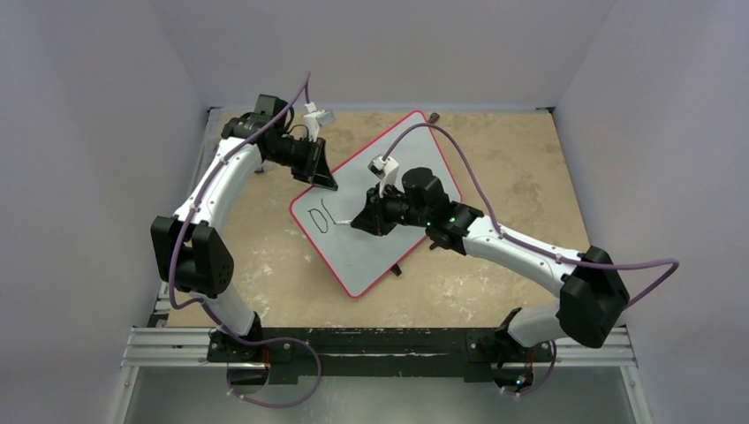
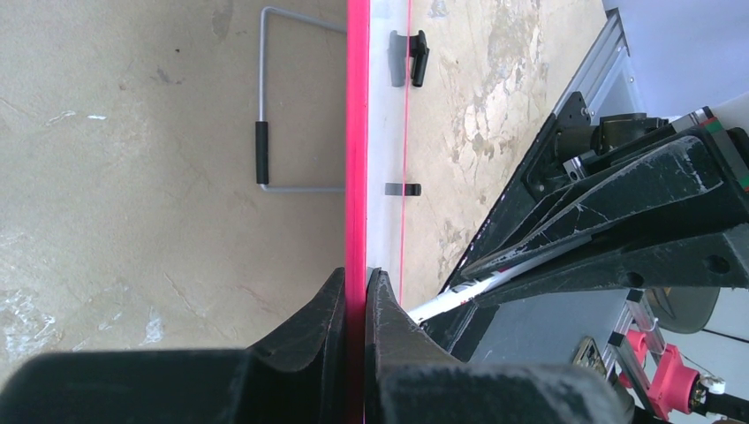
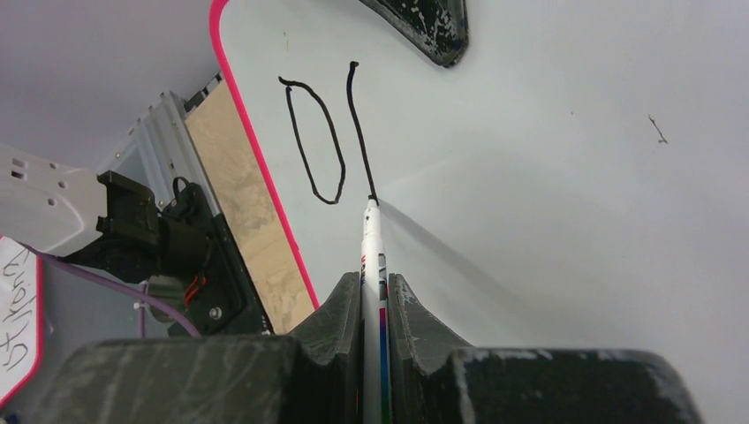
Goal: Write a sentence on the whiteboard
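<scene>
The whiteboard (image 1: 389, 177) lies at an angle on the tan table, red-rimmed. My left gripper (image 1: 325, 179) is shut on its upper-left red rim (image 2: 357, 177), seen edge-on in the left wrist view. My right gripper (image 1: 364, 221) is shut on a white marker (image 3: 373, 265), and the marker's tip touches the board. The sentence (image 1: 320, 216) stands near the board's left corner as a black "D" and one more stroke (image 3: 358, 124) that ends at the marker tip.
Small black clips (image 2: 408, 58) sit on the board's edge. A grey wire stand with a black sleeve (image 2: 262, 150) lies on the table beside the board. A black clip (image 1: 397, 270) shows at the board's near edge. Grey walls enclose the table.
</scene>
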Motion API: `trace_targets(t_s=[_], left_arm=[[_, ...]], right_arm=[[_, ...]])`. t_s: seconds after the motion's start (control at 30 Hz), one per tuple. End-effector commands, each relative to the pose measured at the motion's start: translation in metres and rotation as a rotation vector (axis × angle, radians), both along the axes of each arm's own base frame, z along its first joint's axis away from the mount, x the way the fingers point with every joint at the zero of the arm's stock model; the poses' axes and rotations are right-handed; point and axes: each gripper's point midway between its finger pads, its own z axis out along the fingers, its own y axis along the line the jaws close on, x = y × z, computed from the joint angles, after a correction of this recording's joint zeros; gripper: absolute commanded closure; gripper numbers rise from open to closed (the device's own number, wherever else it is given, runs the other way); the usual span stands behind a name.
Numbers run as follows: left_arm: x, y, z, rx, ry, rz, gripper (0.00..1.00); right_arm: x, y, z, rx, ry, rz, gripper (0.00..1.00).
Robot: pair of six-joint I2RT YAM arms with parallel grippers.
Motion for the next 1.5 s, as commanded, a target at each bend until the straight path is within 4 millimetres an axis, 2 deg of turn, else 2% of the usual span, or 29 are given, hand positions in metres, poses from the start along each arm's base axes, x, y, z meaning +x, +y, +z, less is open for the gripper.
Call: trace_targets(t_s=[0.0,0.5,0.83,1.07,1.23,1.33,1.47], left_arm=[[0.008,0.012,-0.004,0.109,-0.114,-0.001,1.00],[0.007,0.012,-0.002,0.104,-0.115,-0.002,1.00],[0.007,0.012,-0.002,0.104,-0.117,-0.002,1.00],[0.006,0.011,-0.001,0.097,-0.117,-0.005,1.00],[0.005,0.008,0.002,0.079,-0.118,-0.013,1.00],[0.004,0.003,0.006,0.047,-0.113,-0.027,1.00],[0.005,0.002,0.007,0.052,-0.089,-0.024,1.00]], right_arm=[[0.012,0.011,0.027,0.043,-0.048,-0.004,1.00],[0.035,0.021,0.049,0.044,-0.098,-0.038,1.00],[0.054,0.008,0.052,0.025,-0.099,-0.094,1.00],[0.049,0.009,0.059,0.045,-0.107,-0.056,1.00],[0.040,0.010,0.075,0.076,-0.132,-0.012,1.00],[0.034,0.007,0.085,0.092,-0.144,0.003,1.00],[0.027,-0.001,0.087,0.098,-0.156,-0.002,1.00]])
